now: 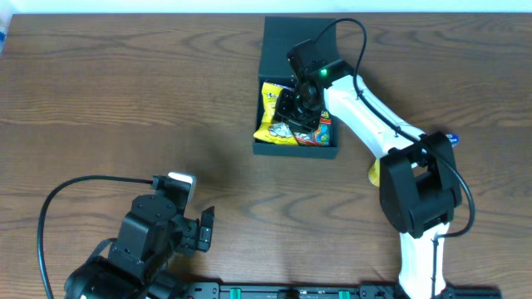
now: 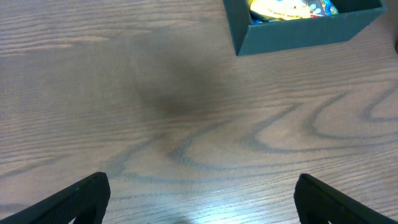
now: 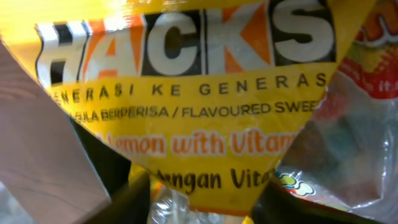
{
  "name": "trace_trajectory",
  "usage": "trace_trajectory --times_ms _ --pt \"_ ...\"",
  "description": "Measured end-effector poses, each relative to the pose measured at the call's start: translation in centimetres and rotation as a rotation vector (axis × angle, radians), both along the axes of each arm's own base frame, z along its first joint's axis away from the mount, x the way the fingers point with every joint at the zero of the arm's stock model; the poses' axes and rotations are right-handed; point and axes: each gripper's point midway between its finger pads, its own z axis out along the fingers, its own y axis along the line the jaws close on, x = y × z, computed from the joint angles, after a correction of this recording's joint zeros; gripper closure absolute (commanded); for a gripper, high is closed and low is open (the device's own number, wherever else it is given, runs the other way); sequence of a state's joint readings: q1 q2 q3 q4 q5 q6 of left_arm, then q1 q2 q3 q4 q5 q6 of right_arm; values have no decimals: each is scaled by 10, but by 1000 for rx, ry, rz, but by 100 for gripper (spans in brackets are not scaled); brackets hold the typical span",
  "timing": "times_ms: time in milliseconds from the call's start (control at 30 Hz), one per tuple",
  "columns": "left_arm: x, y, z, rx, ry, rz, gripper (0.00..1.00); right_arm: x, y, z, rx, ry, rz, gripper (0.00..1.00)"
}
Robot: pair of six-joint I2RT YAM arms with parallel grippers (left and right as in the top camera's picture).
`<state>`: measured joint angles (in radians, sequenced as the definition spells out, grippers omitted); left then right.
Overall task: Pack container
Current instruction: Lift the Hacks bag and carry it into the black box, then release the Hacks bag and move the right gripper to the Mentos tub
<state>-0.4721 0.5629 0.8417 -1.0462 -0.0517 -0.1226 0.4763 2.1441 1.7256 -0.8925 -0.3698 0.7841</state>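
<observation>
The dark teal container (image 1: 299, 152) stands open at the back centre of the table, its flap lid (image 1: 287, 37) folded away behind it. It holds several snack packets, among them a yellow one (image 1: 273, 112). My right gripper (image 1: 301, 106) reaches down into the container. In the right wrist view its fingers (image 3: 202, 199) close around the narrow end of a yellow "Hacks" sweets packet (image 3: 199, 124). My left gripper (image 1: 204, 230) is open and empty above bare table at the front left (image 2: 202, 199). The container's front corner shows in the left wrist view (image 2: 298, 37).
A clear packet with a red and colourful print (image 3: 367, 124) lies to the right of the Hacks packet inside the container. A small yellow item (image 1: 374, 173) and a blue one (image 1: 449, 135) peek out from under the right arm.
</observation>
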Motion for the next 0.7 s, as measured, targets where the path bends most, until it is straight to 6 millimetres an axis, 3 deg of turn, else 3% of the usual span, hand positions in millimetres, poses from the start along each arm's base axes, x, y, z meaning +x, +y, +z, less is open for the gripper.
trace_trajectory --times_ms 233,333,433,533,700 --pt "0 0 0 0 0 0 4 -1 1 0 6 -3 14 23" --pt "0 0 0 0 0 0 5 -3 4 2 26 -2 38 11" --pt "0 0 0 0 0 0 4 -4 6 7 42 -13 61 8" --pt "0 0 0 0 0 0 4 -4 8 23 61 -49 86 5" --pt "0 0 0 0 0 0 5 -11 6 75 100 -157 145 2"
